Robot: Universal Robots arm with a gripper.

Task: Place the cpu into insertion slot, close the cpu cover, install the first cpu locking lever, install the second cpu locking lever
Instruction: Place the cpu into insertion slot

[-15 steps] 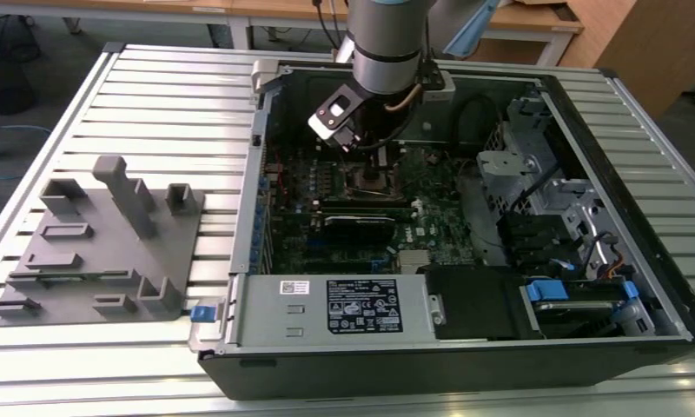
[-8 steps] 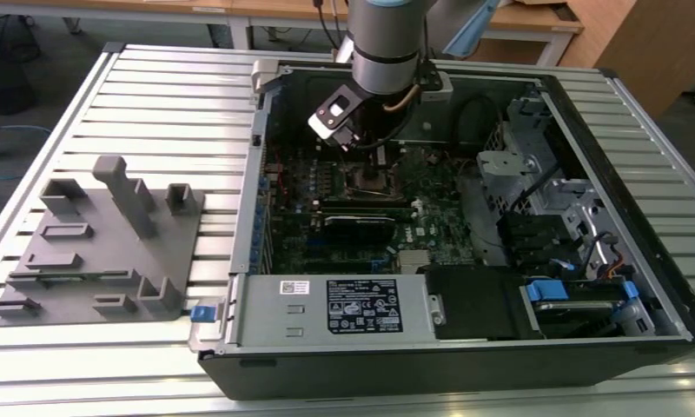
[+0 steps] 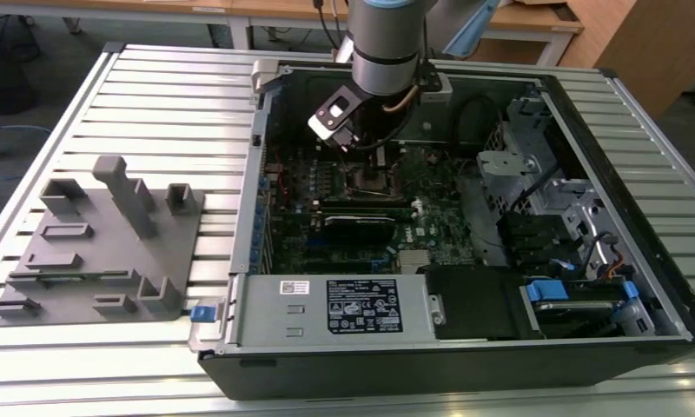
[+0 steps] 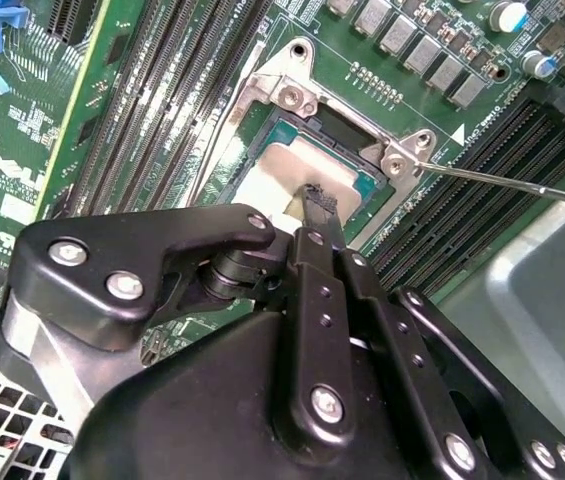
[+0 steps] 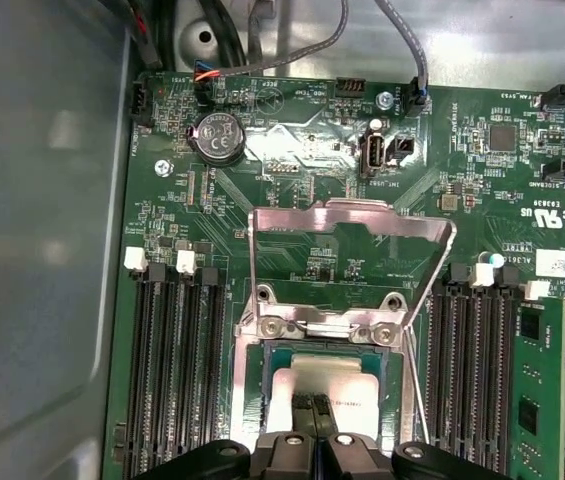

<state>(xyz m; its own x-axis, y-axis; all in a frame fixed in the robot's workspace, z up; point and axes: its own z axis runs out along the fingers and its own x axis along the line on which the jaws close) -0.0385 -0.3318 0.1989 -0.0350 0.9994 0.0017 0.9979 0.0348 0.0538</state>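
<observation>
In the exterior view, a grey fixture (image 3: 98,243) lies on the slatted table (image 3: 174,95), at nine o'clock from the open computer case (image 3: 440,369). Inside the case, a labelled power supply (image 3: 324,308) sits along the six o'clock edge. The arm (image 3: 385,52) comes in from twelve o'clock and reaches down to the green board at about ten o'clock from the case's centre. Metal drive cages (image 3: 521,165) fill the three o'clock side.

In the first wrist view, the gripper (image 5: 311,405) has its two black fingers drawn together with nothing between them. Their tips are on, or just above, the dull silver top of the cpu (image 5: 352,375); I cannot tell whether they touch it. The cpu lies flat inside the insertion slot (image 5: 268,400), with the slot's dark border showing around it. The cpu cover (image 5: 362,222) is open. It is swung back on its hinge at the far edge of the slot, and green board shows through its window. Black memory slots (image 5: 177,370) flank the socket on both sides.

In the second wrist view, the fingertips (image 4: 314,200) meet over the middle of the cpu's top. A thin locking lever (image 4: 507,182) runs out from a corner bracket of the socket. It is unlatched and angles away over the neighbouring black slots.
</observation>
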